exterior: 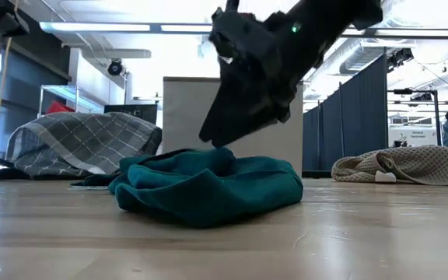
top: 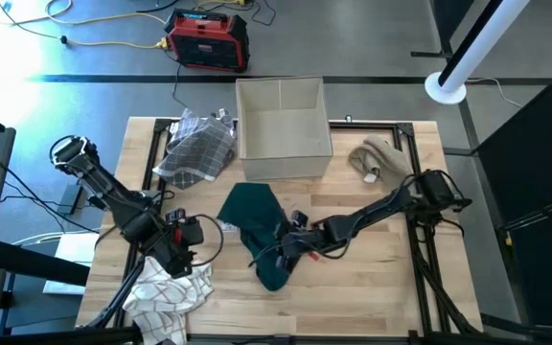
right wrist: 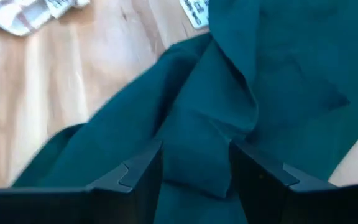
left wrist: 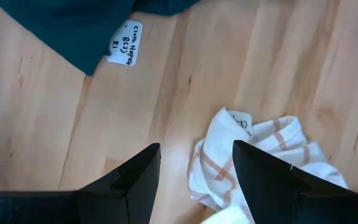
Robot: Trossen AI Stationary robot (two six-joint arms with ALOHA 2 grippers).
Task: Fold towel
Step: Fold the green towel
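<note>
A crumpled dark teal cloth towel (top: 257, 222) lies in a bumpy heap near the middle of the light wooden surface (top: 372, 297). A small white tag with writing (left wrist: 125, 43) sits at one edge of it.

The right hand (top: 290, 251) is low over the near part of the teal towel. Its two dark fingers (right wrist: 138, 174) are spread apart, with folds of the towel showing between them. I cannot tell if they touch the cloth.

The left hand (top: 182, 257) is at the left side of the surface, just above a bunched white cloth with thin orange-brown stripes (top: 166, 292). Its fingers (left wrist: 132, 180) are spread too and hold nothing.

Behind the teal towel stands an open beige box (top: 282, 129). A grey checked cloth (top: 197, 146) lies beside the box on the left. A beige knitted cloth (top: 379, 159) lies on the right. A red and black box (top: 208, 39) sits on the floor beyond the surface.
</note>
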